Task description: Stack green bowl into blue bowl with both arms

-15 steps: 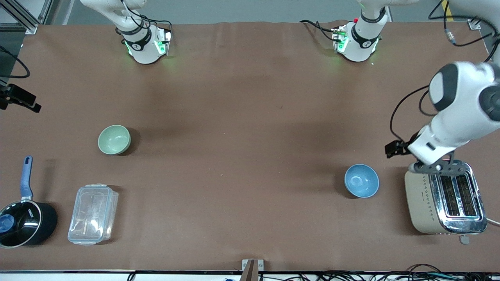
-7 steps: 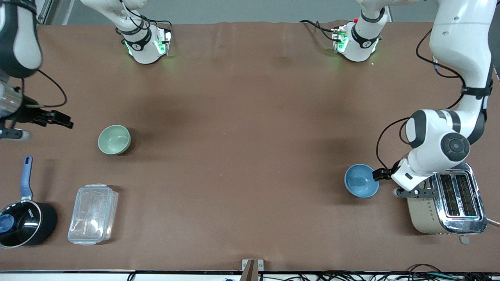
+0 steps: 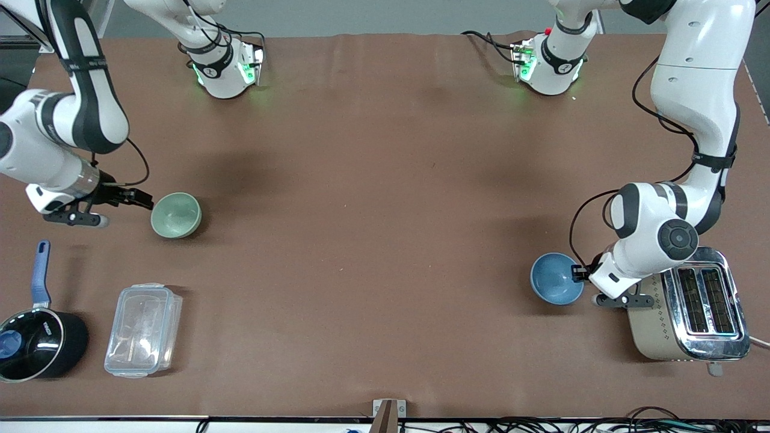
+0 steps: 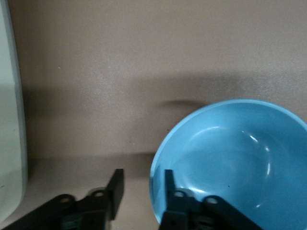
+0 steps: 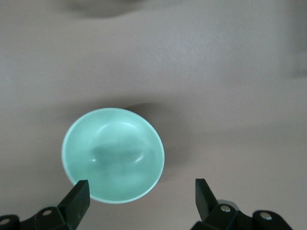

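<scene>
The pale green bowl [image 3: 175,214] stands on the brown table toward the right arm's end. My right gripper [image 3: 143,201] is still well above the table, short of its rim, open and empty. In the right wrist view the green bowl [image 5: 112,153] lies just ahead of the wide-open gripper [image 5: 140,195]. The blue bowl [image 3: 556,278] stands toward the left arm's end, beside the toaster. My left gripper [image 3: 579,273] is at its rim. In the left wrist view the open gripper [image 4: 142,189] straddles the blue bowl's [image 4: 240,158] rim, one finger inside and one outside, with a gap still showing.
A beige and chrome toaster [image 3: 686,307] stands right beside the blue bowl and shows at the edge of the left wrist view [image 4: 9,120]. A clear plastic container [image 3: 143,329] and a black saucepan with a blue handle [image 3: 36,343] lie nearer the front camera than the green bowl.
The right arm swung in and brought its gripper toward the green bowl. The left gripper moved from above the toaster to the blue bowl's rim. Neither bowl has moved.
</scene>
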Available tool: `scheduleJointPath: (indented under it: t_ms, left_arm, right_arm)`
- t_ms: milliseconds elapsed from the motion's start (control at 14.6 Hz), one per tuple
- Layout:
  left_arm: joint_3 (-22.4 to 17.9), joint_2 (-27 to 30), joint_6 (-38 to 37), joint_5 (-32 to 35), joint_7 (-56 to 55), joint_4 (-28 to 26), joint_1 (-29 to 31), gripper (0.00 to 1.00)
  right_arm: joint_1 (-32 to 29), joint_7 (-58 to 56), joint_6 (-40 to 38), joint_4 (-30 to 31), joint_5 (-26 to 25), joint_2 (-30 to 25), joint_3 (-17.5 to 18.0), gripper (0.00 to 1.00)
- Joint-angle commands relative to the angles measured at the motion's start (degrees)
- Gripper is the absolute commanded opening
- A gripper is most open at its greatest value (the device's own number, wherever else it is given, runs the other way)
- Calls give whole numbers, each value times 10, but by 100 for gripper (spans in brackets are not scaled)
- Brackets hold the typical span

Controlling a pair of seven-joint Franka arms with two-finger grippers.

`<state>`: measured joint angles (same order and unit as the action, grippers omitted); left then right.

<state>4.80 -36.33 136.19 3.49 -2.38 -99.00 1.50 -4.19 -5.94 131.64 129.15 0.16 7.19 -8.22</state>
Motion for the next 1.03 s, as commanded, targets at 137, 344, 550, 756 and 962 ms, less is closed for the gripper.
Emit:
scheduleJointPath:
  t_ms: [137, 344, 550, 756, 962]
  left_arm:
    - [4, -4, 1, 3, -6, 12, -4, 0]
    - [28, 13, -6, 3, -24, 13, -6, 0]
    - [99, 29, -48, 4, -131, 13, -7, 0]
    - [163, 28, -49, 12, -285, 12, -38, 0]
    - [163, 22, -47, 12, -385, 13, -131, 0]
  right_arm:
    - [-12, -7, 50, 15, -2, 49, 3, 93]
    - [-12, -7, 84, 15, -2, 76, 3, 88]
    - [-15, -7, 120, 15, -1, 105, 3, 86]
    - [-26, -7, 150, 14, -1, 130, 6, 77]
    - [-23, -6, 149, 13, -1, 131, 6, 51]
